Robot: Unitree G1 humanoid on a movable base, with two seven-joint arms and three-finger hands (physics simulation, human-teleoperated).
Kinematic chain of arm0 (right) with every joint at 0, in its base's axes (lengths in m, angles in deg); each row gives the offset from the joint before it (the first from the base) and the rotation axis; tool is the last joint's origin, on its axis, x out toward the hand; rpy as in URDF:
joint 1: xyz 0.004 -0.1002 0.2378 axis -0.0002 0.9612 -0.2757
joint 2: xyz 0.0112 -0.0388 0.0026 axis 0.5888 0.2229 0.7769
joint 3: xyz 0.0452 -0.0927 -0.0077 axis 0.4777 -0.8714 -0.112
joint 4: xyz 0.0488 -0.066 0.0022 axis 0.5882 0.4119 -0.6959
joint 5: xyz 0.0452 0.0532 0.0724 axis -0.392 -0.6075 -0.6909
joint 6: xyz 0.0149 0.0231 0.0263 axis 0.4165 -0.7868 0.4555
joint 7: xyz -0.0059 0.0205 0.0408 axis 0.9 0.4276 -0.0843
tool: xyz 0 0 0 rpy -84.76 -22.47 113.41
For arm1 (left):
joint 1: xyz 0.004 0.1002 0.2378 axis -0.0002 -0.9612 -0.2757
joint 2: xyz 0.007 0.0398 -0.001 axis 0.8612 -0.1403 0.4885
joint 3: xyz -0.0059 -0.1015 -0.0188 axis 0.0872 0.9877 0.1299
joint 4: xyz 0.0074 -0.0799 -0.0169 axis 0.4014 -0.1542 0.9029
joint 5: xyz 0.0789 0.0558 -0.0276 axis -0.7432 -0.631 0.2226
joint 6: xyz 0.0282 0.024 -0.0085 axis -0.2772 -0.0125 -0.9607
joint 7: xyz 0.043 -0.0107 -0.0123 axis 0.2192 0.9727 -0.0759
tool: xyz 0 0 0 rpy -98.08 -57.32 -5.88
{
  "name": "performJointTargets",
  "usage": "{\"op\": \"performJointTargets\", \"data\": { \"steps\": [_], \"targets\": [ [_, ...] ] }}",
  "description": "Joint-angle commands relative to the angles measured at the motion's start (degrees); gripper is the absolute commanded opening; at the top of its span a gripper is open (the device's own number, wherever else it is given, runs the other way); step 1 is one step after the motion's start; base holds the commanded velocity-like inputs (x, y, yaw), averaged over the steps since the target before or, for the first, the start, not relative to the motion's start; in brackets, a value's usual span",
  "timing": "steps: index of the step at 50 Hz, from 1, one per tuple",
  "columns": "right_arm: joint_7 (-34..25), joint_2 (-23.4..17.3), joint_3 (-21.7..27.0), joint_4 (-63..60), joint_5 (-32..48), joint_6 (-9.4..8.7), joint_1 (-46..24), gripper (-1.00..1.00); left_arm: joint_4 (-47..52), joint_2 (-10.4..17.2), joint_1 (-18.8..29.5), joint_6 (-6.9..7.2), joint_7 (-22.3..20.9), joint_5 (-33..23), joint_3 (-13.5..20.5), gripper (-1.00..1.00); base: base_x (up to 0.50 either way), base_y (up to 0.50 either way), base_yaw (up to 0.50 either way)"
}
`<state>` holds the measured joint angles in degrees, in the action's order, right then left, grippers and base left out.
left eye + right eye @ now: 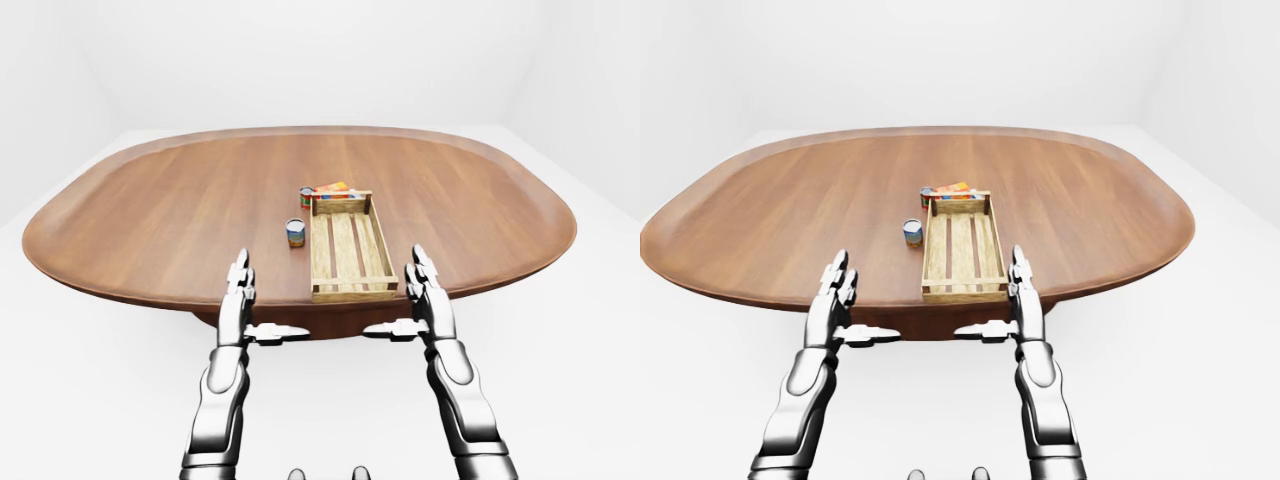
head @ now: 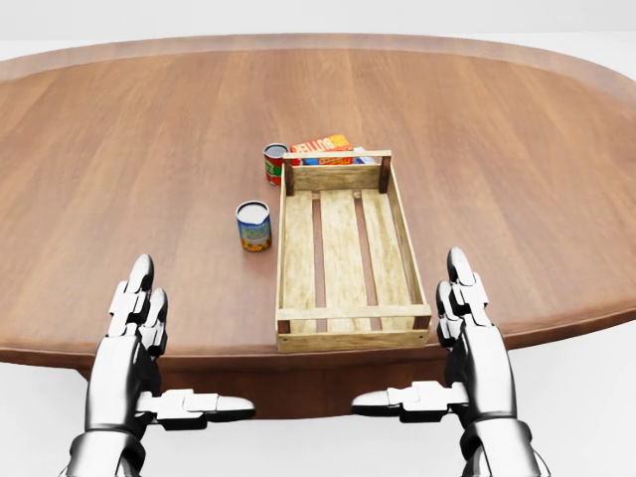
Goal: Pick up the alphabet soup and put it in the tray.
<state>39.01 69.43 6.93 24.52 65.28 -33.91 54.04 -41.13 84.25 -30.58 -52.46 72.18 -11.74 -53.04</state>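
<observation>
A small can with a blue and green label (image 2: 253, 227), which I take for the alphabet soup, stands upright on the wooden table (image 2: 129, 149), just left of the slatted wooden tray (image 2: 291, 260). Nothing lies in the tray. My left hand (image 2: 149, 338) hovers over the table's near edge, below and left of the can, fingers stretched out and open. At the tray's lower right corner my right hand (image 2: 465, 333) is open in the same way. Both thumbs point inward and neither hand touches anything.
A red-labelled can (image 2: 274, 164) stands at the tray's top left corner. An orange box (image 2: 323, 146) lies just beyond the tray's top end. The oval table (image 1: 150, 210) stands in a white room on a white floor.
</observation>
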Motion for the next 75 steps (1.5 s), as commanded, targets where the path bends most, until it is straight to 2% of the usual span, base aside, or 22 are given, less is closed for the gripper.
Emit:
{"op": "performJointTargets", "data": {
  "steps": [1, 2, 3, 4, 9, 11, 12, 14, 16, 21, 24, 25, 27, 43, 60, 75],
  "targets": [
    [-1.7, -0.7, 1.7, -1.0, -2.4, -0.82, 0.2, 1.00, -1.3, 0.6, 0.1, -1.05, -1.9, 1.6, 1.6, 1.00, 0.00, 0.00, 0.00],
    [-1.9, -0.7, 1.6, -1.3, -2.6, -1.05, 0.4, 1.00, -2.8, 0.6, 0.2, -2.19, -2.0, 1.9, 1.7, 1.00, 0.00, 0.00, 0.00],
    [-1.8, -0.7, 1.6, -1.6, -2.4, -1.15, 0.4, 1.00, -0.4, 0.7, 0.0, 0.11, -2.1, 2.4, 1.7, 1.00, 0.00, 0.00, 0.00],
    [-1.7, -0.7, 1.6, -1.8, -2.3, -1.27, 0.5, 1.00, 0.6, 0.7, -0.1, 0.96, -2.0, 2.3, 1.6, 1.00, 0.00, 0.00, 0.00],
    [-1.7, -0.7, 1.5, -2.7, -2.0, -1.87, 0.7, 1.00, 3.9, 0.6, -1.2, 2.75, -2.1, 2.3, 1.3, 1.00, 0.00, 0.00, 0.00],
    [-1.7, -0.7, 1.5, -2.7, -2.0, -1.88, 0.7, 1.00, 4.0, 0.6, -1.2, 2.80, -2.1, 2.2, 1.3, 1.00, 0.00, 0.00, 0.00],
    [-1.5, -0.7, 1.3, -5.4, -1.9, -3.31, 1.4, 1.00, 7.3, 0.6, -2.3, 4.29, -2.3, 2.3, 1.0, 1.00, 0.00, 0.00, 0.00],
    [-1.6, -0.6, 1.2, -7.0, -1.7, -4.20, 1.9, 1.00, 9.1, 0.6, -2.6, 4.95, -2.4, 2.4, 1.2, 1.00, 0.00, 0.00, 0.00],
    [-1.7, -0.6, 1.1, -8.7, -1.5, -4.75, 2.5, 1.00, 11.6, 0.6, -3.3, 4.95, -2.6, 2.6, 1.3, 1.00, 0.00, 0.00, 0.00],
    [-1.5, -0.7, 1.4, -13.8, -1.0, -4.75, 4.0, 1.00, 17.1, 0.4, -5.0, 4.95, -3.0, 2.8, 1.4, 1.00, 0.00, 0.00, 0.00],
    [-1.8, -0.7, 2.3, -17.3, -1.4, -4.75, 5.0, 1.00, 14.4, 0.2, -5.7, 4.29, -3.2, 2.5, 1.4, 1.00, 0.00, 0.00, 0.00],
    [-1.9, -0.8, 2.6, -17.8, -1.4, -4.75, 5.2, 1.00, 15.0, 0.2, -5.8, 4.84, -3.3, 2.7, 1.5, 1.00, 0.00, 0.00, 0.00],
    [-2.2, -0.8, 3.5, -19.2, -1.9, -4.75, 5.8, 1.00, 16.5, 0.3, -5.9, 4.95, -3.2, 3.0, 2.0, 1.00, 0.00, 0.00, 0.00],
    [-3.4, 0.0, 9.9, -33.0, -3.4, -4.75, 9.7, 1.00, 26.7, 1.3, -5.0, 4.95, -3.4, 7.8, 8.1, 1.00, 0.00, 0.00, 0.00],
    [-3.9, 1.0, 11.7, -37.0, -3.7, -4.75, 10.7, 1.00, 33.2, 1.2, -5.6, 4.95, -3.5, 9.7, 10.6, 1.00, 0.00, 0.00, 0.00],
    [-3.4, 1.0, 12.0, -36.8, -4.4, -4.75, 10.3, 1.00, 33.7, 1.1, -5.5, 4.95, -3.5, 10.1, 10.8, 1.00, 0.00, 0.00, 0.00]
  ]
}}
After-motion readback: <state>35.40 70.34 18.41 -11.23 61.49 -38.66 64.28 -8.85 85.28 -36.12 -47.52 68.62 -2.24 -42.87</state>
